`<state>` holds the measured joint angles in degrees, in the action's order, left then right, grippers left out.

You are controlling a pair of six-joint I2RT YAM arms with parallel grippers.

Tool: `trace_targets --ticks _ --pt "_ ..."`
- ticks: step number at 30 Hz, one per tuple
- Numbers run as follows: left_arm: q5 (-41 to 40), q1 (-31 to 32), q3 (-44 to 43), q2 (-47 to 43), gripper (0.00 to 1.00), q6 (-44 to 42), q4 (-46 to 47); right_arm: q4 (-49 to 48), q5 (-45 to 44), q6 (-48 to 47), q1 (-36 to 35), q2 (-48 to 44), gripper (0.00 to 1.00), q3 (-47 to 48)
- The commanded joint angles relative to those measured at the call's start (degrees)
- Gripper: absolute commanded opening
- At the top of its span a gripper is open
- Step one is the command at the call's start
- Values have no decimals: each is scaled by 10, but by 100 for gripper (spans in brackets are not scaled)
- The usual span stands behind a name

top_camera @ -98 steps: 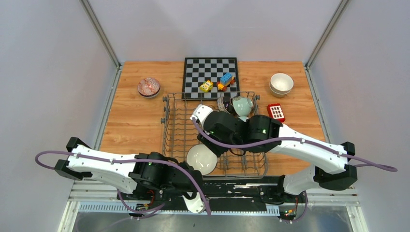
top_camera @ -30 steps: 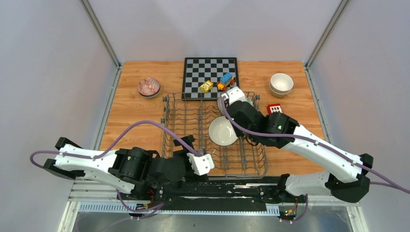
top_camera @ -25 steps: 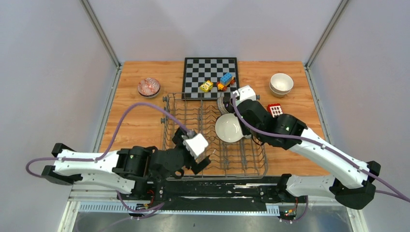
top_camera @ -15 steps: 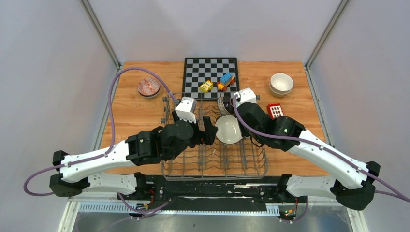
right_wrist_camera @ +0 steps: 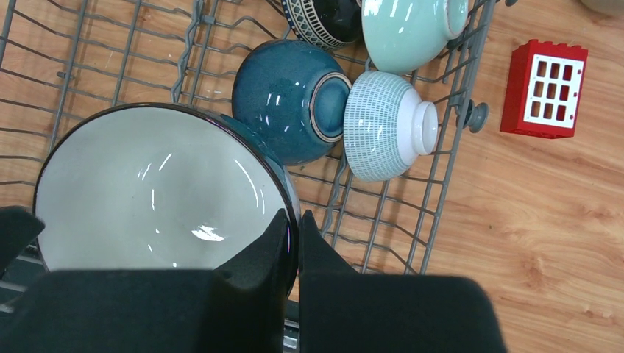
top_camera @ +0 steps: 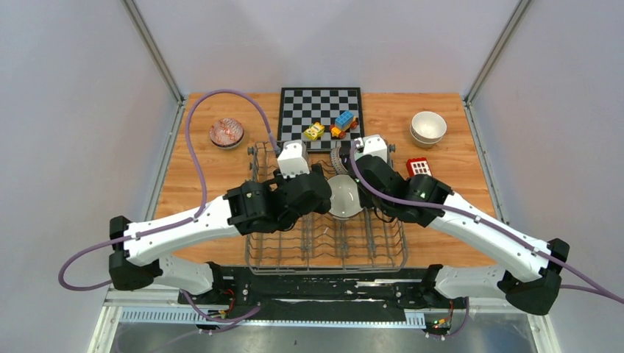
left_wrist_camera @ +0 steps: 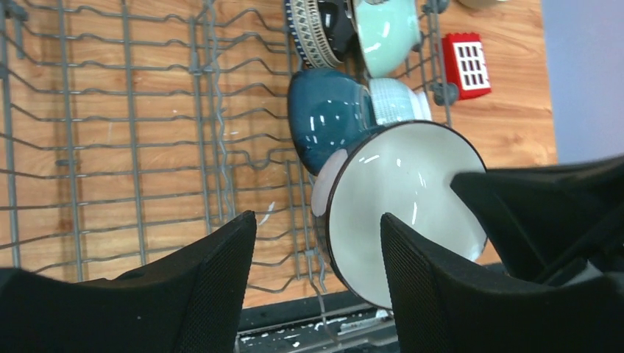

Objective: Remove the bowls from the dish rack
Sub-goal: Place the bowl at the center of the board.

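Observation:
My right gripper [right_wrist_camera: 294,217] is shut on the right rim of a cream bowl [right_wrist_camera: 158,191] with a dark edge, held tilted above the grey wire dish rack [top_camera: 265,220]. My left gripper [left_wrist_camera: 318,220] is open, one finger on each side of that bowl's [left_wrist_camera: 401,198] left rim; I see no contact. In the top view the bowl [top_camera: 343,197] hangs between both wrists. In the rack's far right corner lie a dark teal bowl [right_wrist_camera: 291,99], a blue-and-white bowl [right_wrist_camera: 383,125], a pale mint bowl [right_wrist_camera: 405,29] and a dark-patterned bowl [right_wrist_camera: 324,18].
Behind the rack lies a chessboard [top_camera: 321,110] with toy blocks [top_camera: 331,126]. A red block [top_camera: 419,169] sits right of the rack. Two stacked cream bowls [top_camera: 428,126] stand at the back right, a reddish patterned bowl [top_camera: 227,132] at the back left.
My left arm swung from the near edge across the rack to the held bowl, its jaws narrowing. My right gripper moved the bowl from the rack's front to its middle and now holds still.

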<state>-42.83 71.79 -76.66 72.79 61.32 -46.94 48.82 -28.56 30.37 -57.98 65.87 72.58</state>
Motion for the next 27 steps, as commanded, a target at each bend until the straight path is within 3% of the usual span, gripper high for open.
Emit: trace_targets --ticks 1,7,15,24,27 --pt "-33 -17 -43 38 63 47 -81 -15 -3 40 5 4 0 27" --pt "-31 -23 -58 66 50 43 -80 -11 -7 44 4 7 0 33" --pt "-13 -25 -61 93 44 44 -78 -11 -4 56 4 6 0 37" --pt "-6 -25 -47 85 21 38 -63 -11 0 64 4 8 0 35" --pt "-5 -25 -44 84 9 37 -61 -12 4 66 3 12 0 34"
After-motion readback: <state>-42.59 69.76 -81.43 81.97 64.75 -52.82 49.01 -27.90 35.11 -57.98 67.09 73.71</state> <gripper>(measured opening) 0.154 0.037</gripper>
